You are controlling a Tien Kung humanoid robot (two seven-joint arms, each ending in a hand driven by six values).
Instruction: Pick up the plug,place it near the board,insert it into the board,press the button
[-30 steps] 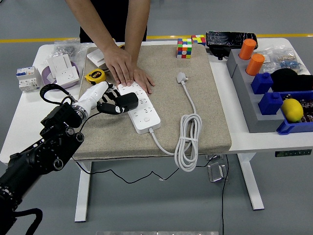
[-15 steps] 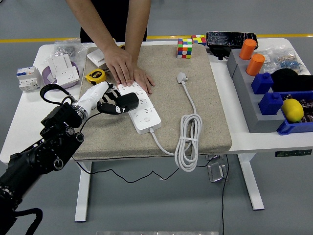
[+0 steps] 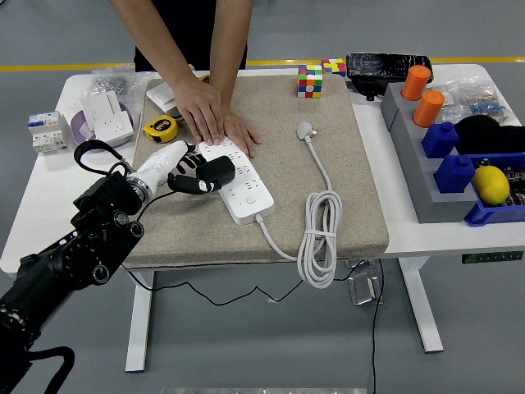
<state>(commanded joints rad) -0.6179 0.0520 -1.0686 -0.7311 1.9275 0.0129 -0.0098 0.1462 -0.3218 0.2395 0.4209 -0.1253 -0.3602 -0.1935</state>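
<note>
**Black plug being released at the strip's left edge**

The robot's left hand [image 3: 182, 168] has its fingers opening off a black plug [image 3: 216, 171], pressed against the near-left side of the white rectangular power strip [image 3: 242, 185]. Just beyond the hand, a person's hand [image 3: 215, 121] lies flat on the strip's far end, over the beige felt mat [image 3: 328, 123].

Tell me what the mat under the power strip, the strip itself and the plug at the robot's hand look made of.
Mat: beige felt or woven fabric, judging by its matte, grainy surface. Power strip: white moulded plastic, smooth with a slight sheen. Plug, at the left hand: black, probably matte plastic; too small to tell more.
</note>
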